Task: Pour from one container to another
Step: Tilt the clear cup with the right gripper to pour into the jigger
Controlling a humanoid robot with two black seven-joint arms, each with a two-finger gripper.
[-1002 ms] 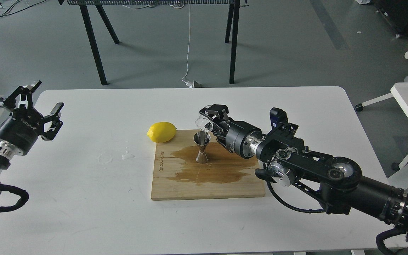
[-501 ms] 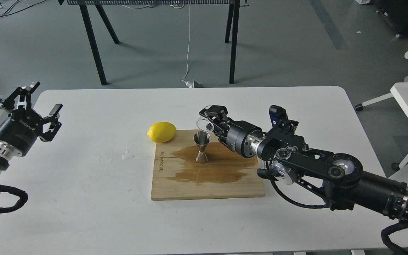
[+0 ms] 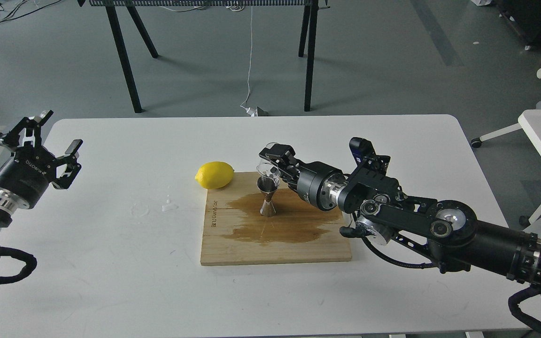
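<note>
A small steel jigger (image 3: pixel 268 198) stands upright on a wooden board (image 3: pixel 275 244), in a brown wet stain. My right gripper (image 3: pixel 274 163) is shut on a tiny clear cup (image 3: pixel 268 171), which is tipped with its rim directly over the jigger's top, almost touching it. Whether liquid runs out is too small to tell. My left gripper (image 3: pixel 45 141) hangs open over the table's left edge, far from the board, holding nothing.
A yellow lemon (image 3: pixel 214 174) lies at the board's back left corner. A small clear puddle (image 3: pixel 169 205) sits on the white table (image 3: pixel 111 281) left of the board. Black table legs stand behind; a white chair is at the right.
My right gripper has turned and moved slightly left, tipping the clear cup further until its rim sits over the jigger's mouth. The left arm barely shifted.
</note>
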